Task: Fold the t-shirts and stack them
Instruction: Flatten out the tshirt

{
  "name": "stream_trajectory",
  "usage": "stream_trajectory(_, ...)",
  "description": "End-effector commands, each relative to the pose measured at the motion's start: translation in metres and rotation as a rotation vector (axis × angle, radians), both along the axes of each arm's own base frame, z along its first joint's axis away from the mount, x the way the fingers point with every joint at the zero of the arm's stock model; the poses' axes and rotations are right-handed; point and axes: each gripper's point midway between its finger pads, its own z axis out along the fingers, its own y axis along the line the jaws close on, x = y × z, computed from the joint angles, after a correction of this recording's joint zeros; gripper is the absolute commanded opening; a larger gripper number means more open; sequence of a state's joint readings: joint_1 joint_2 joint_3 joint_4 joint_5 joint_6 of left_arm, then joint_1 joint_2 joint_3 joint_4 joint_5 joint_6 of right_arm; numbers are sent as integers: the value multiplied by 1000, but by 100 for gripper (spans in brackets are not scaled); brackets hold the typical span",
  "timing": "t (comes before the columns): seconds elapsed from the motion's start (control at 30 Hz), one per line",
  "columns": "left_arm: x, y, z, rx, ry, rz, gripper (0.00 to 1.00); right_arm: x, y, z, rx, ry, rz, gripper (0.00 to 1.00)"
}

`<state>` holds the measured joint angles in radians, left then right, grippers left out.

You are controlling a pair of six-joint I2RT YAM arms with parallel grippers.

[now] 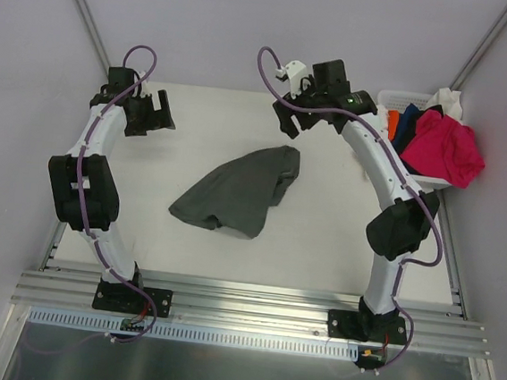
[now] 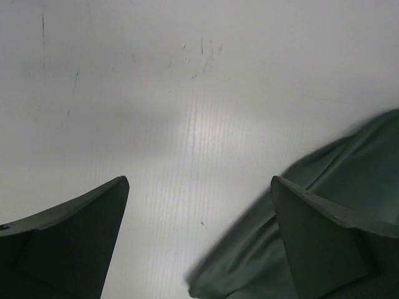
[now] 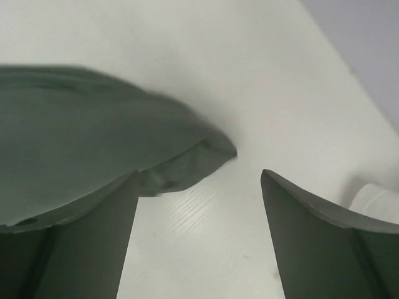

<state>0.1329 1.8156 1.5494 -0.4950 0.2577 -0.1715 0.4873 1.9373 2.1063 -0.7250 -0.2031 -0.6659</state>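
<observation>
Charcoal t-shirt lies crumpled mid-table. Left gripper sits further back on the left, fingers wide with nothing between them; the shirt's edge shows by its right finger in the wrist view. Right gripper is at the shirt's far end, fingers wide apart and empty, cloth by its left finger. Pink t-shirt is heaped in the basket, far right.

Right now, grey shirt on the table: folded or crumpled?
Crumpled. The grey t-shirt lies in an irregular bunched heap on the table, with no straight folded edges.
</observation>
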Motion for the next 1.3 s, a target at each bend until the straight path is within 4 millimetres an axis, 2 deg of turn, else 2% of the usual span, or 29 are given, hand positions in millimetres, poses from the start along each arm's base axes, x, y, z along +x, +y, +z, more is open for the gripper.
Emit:
stream_trajectory(0.0,1,1,24,4,-61,-18,99,-35,22,10,28,35,104,82)
stream_trajectory(0.07,-6,-6,27,-15,-68,-51,97,-50,29,-5,24,102,160,82)
stream_trajectory(0.1,-11,-21,32,-75,-81,-118,94,-62,28,-23,4,170,181,82)
stream_trajectory(0.13,-20,-29,28,-99,-71,-169,89,-70,28,-30,2,203,205,82)
stream_trajectory(0.2,-37,-50,31,-138,-68,-266,88,-87,31,-45,27,286,233,81)
stream_trajectory(0.23,-54,-68,19,-96,-29,-381,88,-97,31,-59,35,348,245,82)
stream_trajectory(0.27,-64,-77,19,-52,-30,-443,89,-104,31,-65,46,394,233,82)
stream_trajectory(0.3,-76,-81,6,6,0,-488,90,-106,30,-71,54,423,224,82)
stream_trajectory(0.33,-87,-104,2,80,-21,-626,90,-111,24,-87,52,478,198,82)
stream_trajectory(0.37,-94,-111,7,127,-52,-679,90,-112,22,-91,66,502,171,82)
stream_trajectory(0.4,-104,-121,-1,163,-48,-740,90,-109,19,-95,81,517,146,82)
stream_trajectory(0.43,-110,-136,-2,231,-69,-829,90,-103,9,-102,75,526,109,82)
stream_trajectory(0.5,-118,-152,-2,264,-90,-911,89,-89,-3,-105,64,507,57,82)
stream_trajectory(0.53,-120,-157,-3,289,-101,-950,90,-72,-17,-98,73,478,3,82)
stream_trajectory(0.57,-126,-171,-3,300,-108,-998,90,-62,-24,-96,82,471,-28,83)
stream_trajectory(0.6,-128,-175,-3,309,-113,-1017,90,-48,-42,-98,93,473,-88,83)
stream_trajectory(0.67,-135,-186,-2,329,-126,-1060,90,-30,-56,-85,108,437,-136,83)
stream_trajectory(0.7,-140,-188,-6,327,-115,-1068,89,-20,-69,-86,116,438,-171,82)
stream_trajectory(0.77,-149,-192,-12,325,-95,-1083,89,-11,-80,-82,137,432,-204,83)
stream_trajectory(0.8,-158,-191,-24,327,-61,-1093,88,-4,-92,-83,147,432,-234,83)
stream_trajectory(0.87,-168,-190,-37,366,-23,-1115,87,1,-102,-85,158,425,-264,83)
stream_trajectory(0.9,-180,-194,-50,381,8,-1155,85,4,-111,-83,165,417,-284,83)
stream_trajectory(1.0,-193,-193,-75,431,75,-1203,83,3,-115,-72,190,402,-277,83)
stream_trajectory(1.07,-193,-191,-82,426,108,-1150,82,-9,-105,-69,201,429,-191,82)
stream_trajectory(1.1,-191,-186,-85,411,121,-1102,82,-18,-91,-63,210,437,-121,82)
stream_trajectory(1.17,-190,-175,-83,367,133,-1035,82,-37,-79,-66,156,439,-38,81)
stream_trajectory(1.2,-188,-168,-82,343,142,-994,82,-48,-63,-68,124,417,35,81)
stream_trajectory(1.23,-177,-145,-79,307,152,-887,82,-62,-58,-84,103,446,66,80)
stream_trajectory(1.27,-172,-131,-78,292,160,-827,83,-67,-50,-79,101,405,103,80)
